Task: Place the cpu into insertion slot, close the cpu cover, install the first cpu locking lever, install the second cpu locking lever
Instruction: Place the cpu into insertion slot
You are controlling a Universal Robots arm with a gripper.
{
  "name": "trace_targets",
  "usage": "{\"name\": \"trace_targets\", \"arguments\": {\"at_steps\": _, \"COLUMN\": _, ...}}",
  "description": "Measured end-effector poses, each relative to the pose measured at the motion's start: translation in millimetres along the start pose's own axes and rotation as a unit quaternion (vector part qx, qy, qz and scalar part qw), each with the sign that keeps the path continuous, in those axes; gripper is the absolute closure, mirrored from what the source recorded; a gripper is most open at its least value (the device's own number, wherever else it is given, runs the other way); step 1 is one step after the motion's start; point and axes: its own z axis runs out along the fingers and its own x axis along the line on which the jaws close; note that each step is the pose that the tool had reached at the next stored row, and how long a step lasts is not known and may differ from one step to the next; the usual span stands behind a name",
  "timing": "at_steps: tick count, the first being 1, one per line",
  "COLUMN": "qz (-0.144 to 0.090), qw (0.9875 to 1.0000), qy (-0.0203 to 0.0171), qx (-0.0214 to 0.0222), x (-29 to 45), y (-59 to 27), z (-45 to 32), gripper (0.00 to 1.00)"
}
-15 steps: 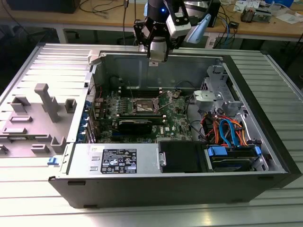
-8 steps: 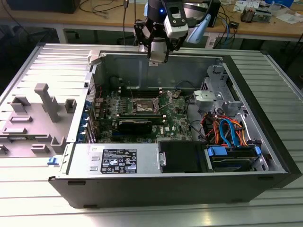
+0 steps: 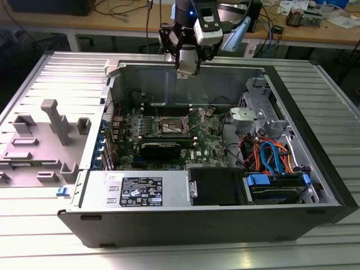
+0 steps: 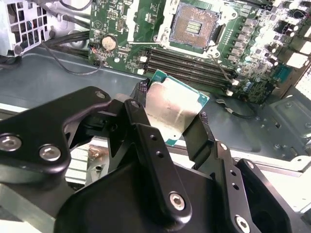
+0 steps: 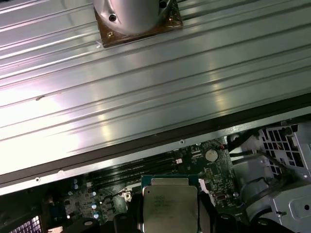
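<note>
The ribbed metal bench carries an open computer case, with the green motherboard lying flat on the case floor. Near the board's middle sits the insertion slot, open, with its contact field bare. The cpu cover stands open.

The end effector hangs high over the case's far wall, above the slot and off to one side of it. Its fingers are closed partway, pinching the cpu by two opposite edges.

The chip is square, so it has no real long axis. Its silvery top faces up toward the wrist and its contact side faces down at the board.

To place it well, I judge, the chip should be brought level and centred over the slot, with its edges parallel to the rim and its corner mark matched. It should then be lowered straight down and let go without pressing.
</note>
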Motion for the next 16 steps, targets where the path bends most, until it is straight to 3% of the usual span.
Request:
{"name": "trace_targets", "arguments": {"at_steps": 2, "qz": 0.013, "qw": 0.9999, "qy": -0.0011, "qx": -0.0002, "x": 0.0, "y": 0.0, "z": 0.2, "gripper": 0.45}}
{"name": "trace_targets", "arguments": {"at_steps": 16, "qz": 0.015, "qw": 0.9999, "qy": -0.0013, "qx": -0.0003, "x": 0.0, "y": 0.0, "z": 0.2, "gripper": 0.45}}
